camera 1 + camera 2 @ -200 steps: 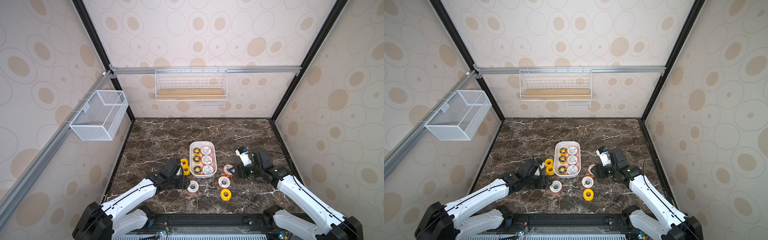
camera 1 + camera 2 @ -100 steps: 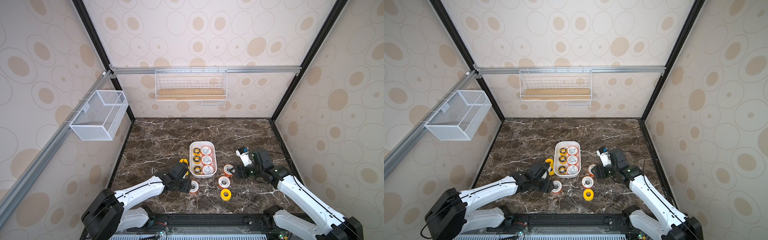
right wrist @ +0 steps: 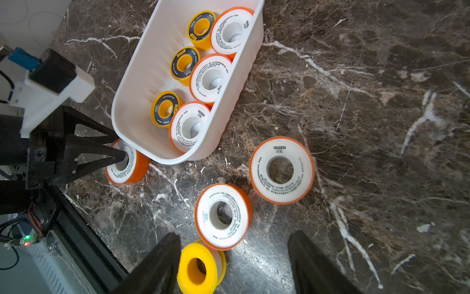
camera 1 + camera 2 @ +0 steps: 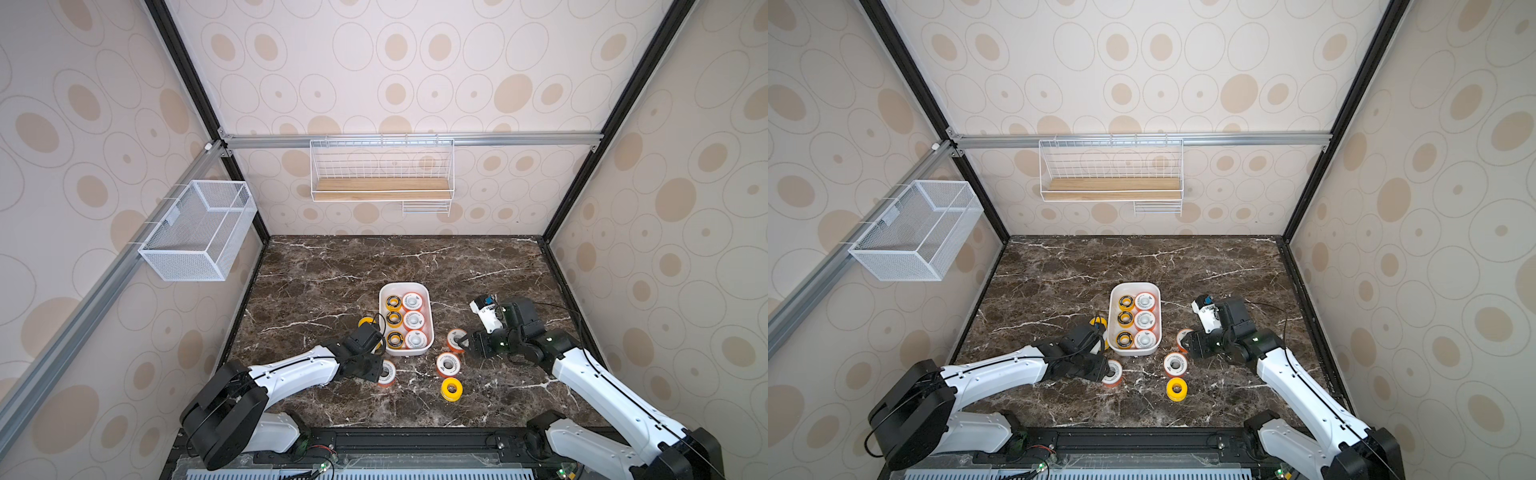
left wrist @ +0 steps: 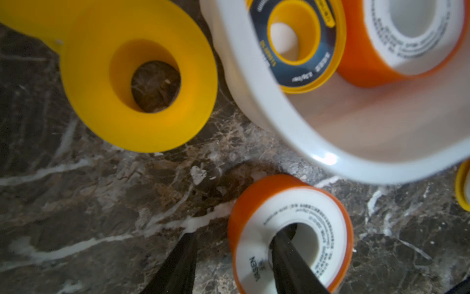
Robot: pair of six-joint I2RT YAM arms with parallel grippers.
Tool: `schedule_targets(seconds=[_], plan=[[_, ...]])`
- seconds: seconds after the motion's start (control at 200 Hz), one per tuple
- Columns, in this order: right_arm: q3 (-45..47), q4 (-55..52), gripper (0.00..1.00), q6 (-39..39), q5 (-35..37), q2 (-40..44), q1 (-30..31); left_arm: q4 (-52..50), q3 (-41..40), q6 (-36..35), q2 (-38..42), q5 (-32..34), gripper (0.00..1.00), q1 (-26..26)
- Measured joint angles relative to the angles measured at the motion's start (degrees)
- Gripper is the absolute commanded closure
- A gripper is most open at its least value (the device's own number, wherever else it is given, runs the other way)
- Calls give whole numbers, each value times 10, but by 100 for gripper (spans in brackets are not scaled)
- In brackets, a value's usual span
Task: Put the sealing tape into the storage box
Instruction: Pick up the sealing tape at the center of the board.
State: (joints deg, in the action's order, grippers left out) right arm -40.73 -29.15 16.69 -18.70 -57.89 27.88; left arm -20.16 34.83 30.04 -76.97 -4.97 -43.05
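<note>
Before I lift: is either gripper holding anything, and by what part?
Nothing gripped yet. Left gripper straddles the wall of the orange-rimmed spool, one finger in its hole; right gripper is empty.

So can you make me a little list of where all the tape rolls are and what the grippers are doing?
storage box: six sealing tape spools, three black-faced yellow, three white-and-orange
loose on table: three white-and-orange spools, three plain yellow spools
left gripper: open, one finger inside the hole of a loose white-and-orange spool
right gripper: open, holding nothing
</note>
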Motion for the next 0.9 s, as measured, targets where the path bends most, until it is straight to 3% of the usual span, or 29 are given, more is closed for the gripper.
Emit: schedule_targets(seconds=[0.396, 0.681, 0.901], plan=[[0, 23, 27, 7, -54, -20, 0, 3, 4, 1, -21, 43, 52, -1], [0, 29, 27, 9, -65, -20, 0, 15, 9, 5, -29, 54, 65, -2], [0, 37, 27, 12, -75, -28, 0, 9, 8, 8, -1, 71, 65, -2]])
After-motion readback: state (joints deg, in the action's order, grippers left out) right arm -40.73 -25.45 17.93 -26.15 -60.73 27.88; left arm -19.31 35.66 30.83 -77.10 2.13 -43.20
